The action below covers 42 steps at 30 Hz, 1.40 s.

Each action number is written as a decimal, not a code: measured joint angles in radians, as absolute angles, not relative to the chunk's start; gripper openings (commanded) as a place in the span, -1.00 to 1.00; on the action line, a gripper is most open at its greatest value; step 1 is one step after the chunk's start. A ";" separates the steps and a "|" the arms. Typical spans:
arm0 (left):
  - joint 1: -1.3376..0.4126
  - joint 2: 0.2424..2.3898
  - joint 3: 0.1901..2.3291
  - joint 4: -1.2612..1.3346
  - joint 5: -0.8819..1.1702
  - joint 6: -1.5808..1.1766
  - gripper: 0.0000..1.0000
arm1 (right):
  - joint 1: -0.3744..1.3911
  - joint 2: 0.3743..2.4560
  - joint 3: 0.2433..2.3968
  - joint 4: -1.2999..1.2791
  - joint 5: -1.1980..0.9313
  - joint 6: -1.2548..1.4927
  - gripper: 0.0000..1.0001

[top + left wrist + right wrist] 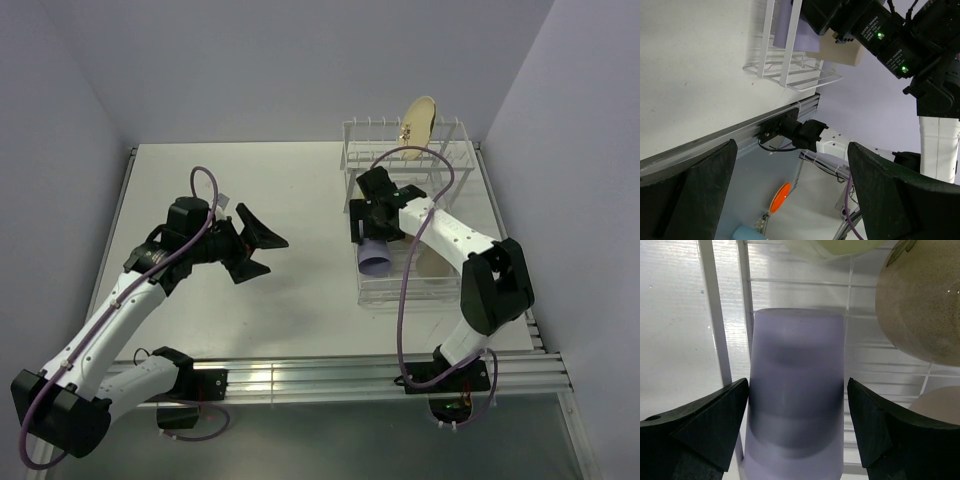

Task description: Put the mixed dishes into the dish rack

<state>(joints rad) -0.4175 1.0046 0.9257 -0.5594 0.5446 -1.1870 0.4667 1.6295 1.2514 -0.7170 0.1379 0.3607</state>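
Observation:
The dish rack (352, 160) stands at the back right of the table; it also shows in the left wrist view (790, 75). The lavender tumbler (377, 262) lies in its near left corner. My right gripper (375, 232) is open and straddles the tumbler (797, 340), the left finger at its side and a small gap on the right. The cream plate (420, 120) stands upright in the far prongs. The tan tumbler (432, 258) lies in the rack under my right arm. A yellow-green mug's edge (835, 245) shows. The white bowl is out of view. My left gripper (275, 256) is open and empty above the table's middle.
A tan speckled rounded dish (920, 305) lies in the rack right of the lavender tumbler. The white table (240, 180) has grey walls on three sides. An aluminium rail (300, 375) runs along the near edge. An orange disc (780, 197) lies below the table.

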 measured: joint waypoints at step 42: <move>-0.413 1.022 0.952 -0.557 0.552 -1.164 0.99 | 0.500 1.460 1.157 -0.709 0.275 0.395 -0.06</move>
